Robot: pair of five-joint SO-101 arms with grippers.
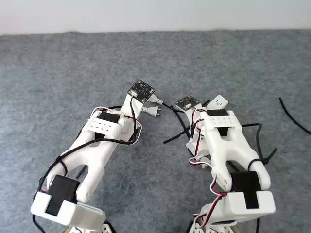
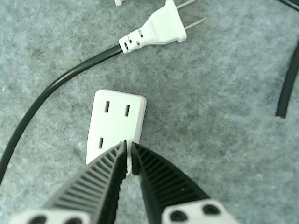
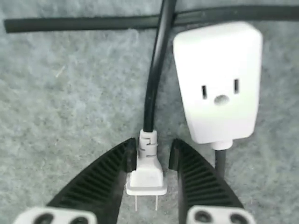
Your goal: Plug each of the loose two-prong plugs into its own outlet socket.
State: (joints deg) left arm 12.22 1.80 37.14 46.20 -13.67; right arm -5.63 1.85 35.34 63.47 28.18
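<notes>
Under my left gripper (image 2: 127, 150) lies a flat white outlet block (image 2: 117, 116) with slot pairs on its face. The two dark ribbed fingers are shut together over its near edge. Just beyond it on the carpet is a loose white two-prong plug (image 2: 159, 30) on a black cord; from above this plug (image 1: 154, 111) lies by the left arm's tip. My right gripper (image 3: 153, 149) is open, one finger on each side of a second white plug (image 3: 146, 173) lying flat, prongs toward the wrist. Beside it sits a white outlet socket (image 3: 218, 84), also seen as the socket (image 1: 218, 102).
Grey carpet (image 1: 63, 73) covers the table. Black cords (image 1: 176, 131) cross between the two arms, and one cord (image 3: 84, 23) runs across beyond the right gripper. A loose black cable (image 1: 292, 116) lies at the right. A cut cable end (image 2: 286, 91) lies near the left gripper.
</notes>
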